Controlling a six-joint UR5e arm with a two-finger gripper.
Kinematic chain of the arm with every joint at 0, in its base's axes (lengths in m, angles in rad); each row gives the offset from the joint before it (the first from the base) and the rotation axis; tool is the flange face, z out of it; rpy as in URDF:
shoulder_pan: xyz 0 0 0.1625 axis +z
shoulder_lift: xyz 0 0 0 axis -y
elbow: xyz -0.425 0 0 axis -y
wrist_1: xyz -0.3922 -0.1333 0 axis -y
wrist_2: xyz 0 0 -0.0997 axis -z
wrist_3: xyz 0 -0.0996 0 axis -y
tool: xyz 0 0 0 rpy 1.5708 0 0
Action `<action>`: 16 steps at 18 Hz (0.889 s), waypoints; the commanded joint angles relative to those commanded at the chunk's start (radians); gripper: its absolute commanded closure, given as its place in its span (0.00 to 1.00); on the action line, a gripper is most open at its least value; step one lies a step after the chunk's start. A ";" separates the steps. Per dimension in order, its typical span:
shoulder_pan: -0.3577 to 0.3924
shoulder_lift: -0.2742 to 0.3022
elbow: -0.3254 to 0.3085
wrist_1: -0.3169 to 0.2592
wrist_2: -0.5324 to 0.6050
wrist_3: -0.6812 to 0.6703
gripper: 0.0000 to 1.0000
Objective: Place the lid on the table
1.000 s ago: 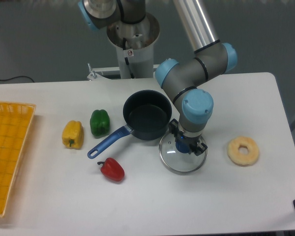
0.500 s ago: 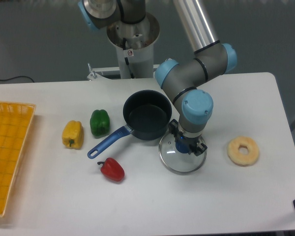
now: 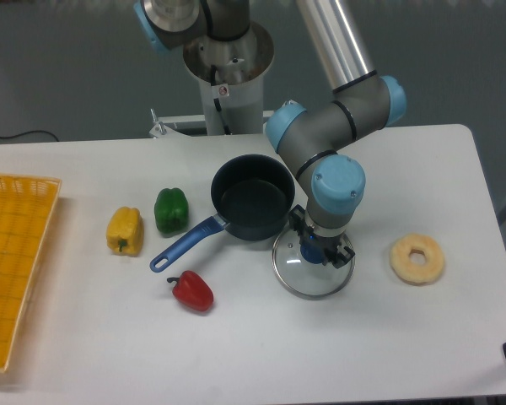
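Nothing is moving between the earlier frames and this one. White table (image 3: 236,346) is carrying the glass lid (image 3: 314,275), which is lying flat toward the right edge, just beside the dark saucepan (image 3: 253,198). Gripper (image 3: 320,251) is sitting over the blue knob; whether it is clamped cannot be told. Releasing fully, then lifting straight up, is advisable.
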 joint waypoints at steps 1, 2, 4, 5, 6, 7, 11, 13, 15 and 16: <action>0.000 0.000 0.000 0.000 0.000 0.000 0.42; 0.000 0.000 0.000 0.000 -0.002 0.000 0.41; 0.000 -0.002 0.000 0.000 -0.002 0.002 0.36; 0.000 -0.002 0.000 0.000 -0.002 0.002 0.32; 0.000 -0.002 0.000 0.000 -0.002 0.002 0.30; 0.000 -0.002 0.000 0.000 -0.002 0.002 0.30; 0.000 -0.003 0.002 0.002 -0.002 0.002 0.28; 0.000 -0.002 0.002 0.002 -0.002 0.006 0.16; 0.000 0.003 0.017 -0.001 -0.002 0.008 0.00; 0.000 0.008 0.024 -0.002 0.000 0.003 0.00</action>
